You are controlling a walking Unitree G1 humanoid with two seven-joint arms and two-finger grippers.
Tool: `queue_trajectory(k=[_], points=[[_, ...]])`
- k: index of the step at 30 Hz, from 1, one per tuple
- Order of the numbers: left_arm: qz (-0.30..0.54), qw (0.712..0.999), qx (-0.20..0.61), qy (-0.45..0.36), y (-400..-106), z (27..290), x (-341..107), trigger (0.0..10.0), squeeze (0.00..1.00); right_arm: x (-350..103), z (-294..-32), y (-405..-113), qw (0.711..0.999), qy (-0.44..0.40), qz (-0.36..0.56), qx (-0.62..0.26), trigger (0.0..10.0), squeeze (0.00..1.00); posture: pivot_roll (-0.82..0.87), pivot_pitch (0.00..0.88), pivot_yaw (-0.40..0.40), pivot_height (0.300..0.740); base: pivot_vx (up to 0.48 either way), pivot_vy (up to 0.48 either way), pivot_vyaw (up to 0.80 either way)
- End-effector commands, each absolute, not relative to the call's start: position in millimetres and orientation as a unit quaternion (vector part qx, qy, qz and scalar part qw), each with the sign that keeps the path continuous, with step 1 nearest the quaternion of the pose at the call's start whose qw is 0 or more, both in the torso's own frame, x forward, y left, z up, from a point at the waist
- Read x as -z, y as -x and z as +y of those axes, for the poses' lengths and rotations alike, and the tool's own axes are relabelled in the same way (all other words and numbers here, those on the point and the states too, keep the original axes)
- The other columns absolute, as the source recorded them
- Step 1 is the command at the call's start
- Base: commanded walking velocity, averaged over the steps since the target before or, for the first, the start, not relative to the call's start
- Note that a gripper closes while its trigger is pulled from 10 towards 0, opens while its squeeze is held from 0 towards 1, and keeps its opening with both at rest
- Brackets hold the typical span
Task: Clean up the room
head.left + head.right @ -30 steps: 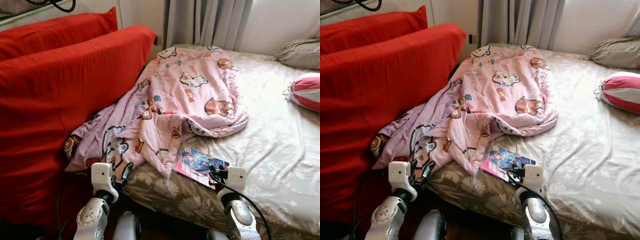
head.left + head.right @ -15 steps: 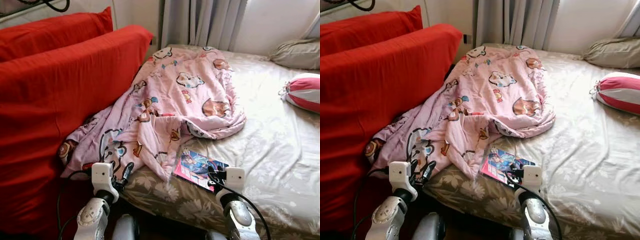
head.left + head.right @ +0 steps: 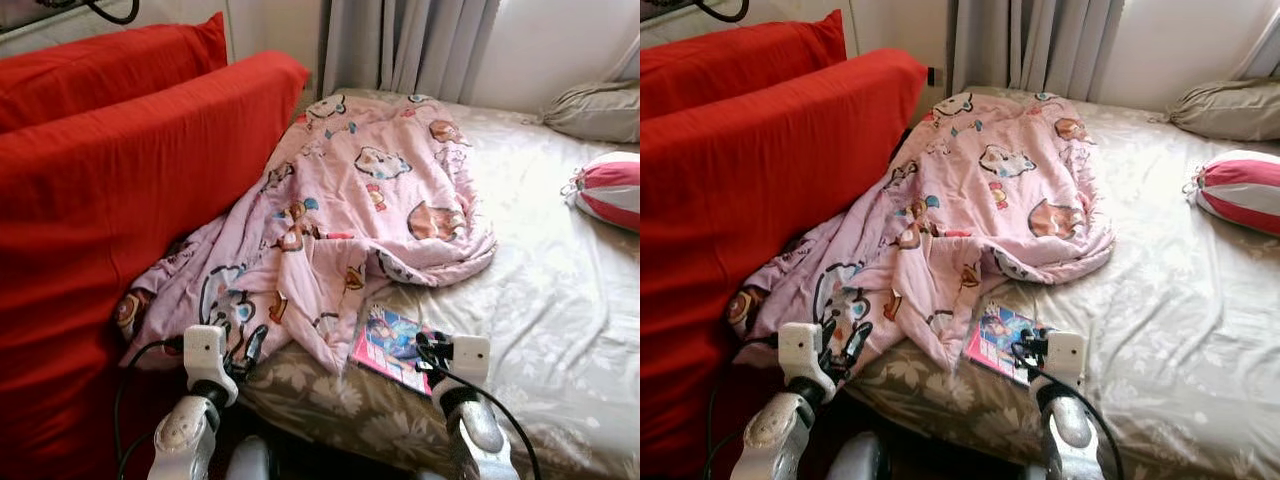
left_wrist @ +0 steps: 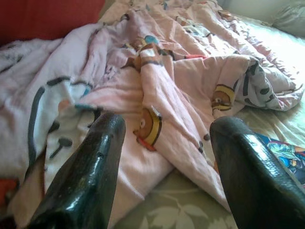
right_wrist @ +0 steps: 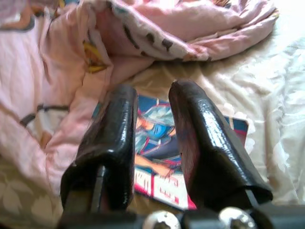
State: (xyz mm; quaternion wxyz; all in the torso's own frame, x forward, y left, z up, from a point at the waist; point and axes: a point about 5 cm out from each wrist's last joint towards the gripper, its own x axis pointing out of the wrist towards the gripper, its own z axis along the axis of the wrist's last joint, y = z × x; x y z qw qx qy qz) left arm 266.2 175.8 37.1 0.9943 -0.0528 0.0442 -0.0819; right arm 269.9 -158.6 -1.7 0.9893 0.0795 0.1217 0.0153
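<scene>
While I stand at the foot edge of the bed w/ the beige floral-print sheet [image 3: 560,300], both arms are raised just over its near edge. My right gripper [image 5: 152,124] hovers directly above the thin glossy comic magazine w/ a pink-and-blue cover [image 3: 395,340]; its fingers [image 5: 112,143] are nearly together, a narrow gap left, nothing between them. I judge this the pre-grasp for the magazine: a flat item on soft bedding, so the tips need to come down at its near edge.

Magazine: lies flat on the sheet, just ahead of and under my right jaws, its far corner uncovered just short of the crumpled pink cartoon-print quilt [image 3: 360,200]. Long axis runs diagonally, from near my right wrist away toward the quilt; the pink-banded edge faces me.

My left gripper [image 4: 164,138] is spread wide, empty, aimed at the quilt's hanging fold directly ahead of it; probably staged to lift or straighten the fabric. The quilt slumps from mid-bed down toward my left jaws, resting against the large red cushion [image 3: 110,190] beyond them.

Far beyond my right jaws: a red-and-white striped bolster [image 3: 610,190] and a grey-green pillow [image 3: 595,108], both well apart from the magazine.
</scene>
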Motion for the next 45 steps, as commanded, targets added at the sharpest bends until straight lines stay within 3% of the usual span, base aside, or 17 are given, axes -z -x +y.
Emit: queue_trajectory(k=[1, 14, 29, 45], points=[[0.038, 0.994, 0.092, 0.055, -266.7, 169.4, -39.9, 10.0, 0.0, 2.2, -165.7, -268.2, 0.989, -0.082, 0.12, -0.002, 10.0, 0.0, 0.09, 0.063, -0.024, 0.621, 0.33, 0.0, 0.0], [0.038, 0.994, 0.09, 0.051, -264.8, 171.1, -40.5, 10.0, 0.0, 1.6, -168.8, -268.3, 0.99, -0.084, 0.117, 0.006, 10.0, 0.0, 0.09, 0.073, -0.022, 0.621, 0.331, 0.0, 0.0], [0.041, 0.994, 0.093, 0.039, -257.1, 179.8, -41.5, 10.0, 0.0, -1.4, -159.7, -273.0, 0.99, -0.08, 0.112, -0.011, 10.0, 0.0, 0.11, 0.148, 0.011, 0.621, 0.0, 0.0, 0.0], [0.05, 0.993, 0.104, 0.033, -256.5, 183.7, -46.4, 10.0, 0.0, 3.8, -166.7, -269.5, 0.988, -0.087, 0.123, 0.037, 10.0, 0.0, 0.14, 0.21, 0.065, 0.601, 0.0, 0.0, 0.0]])
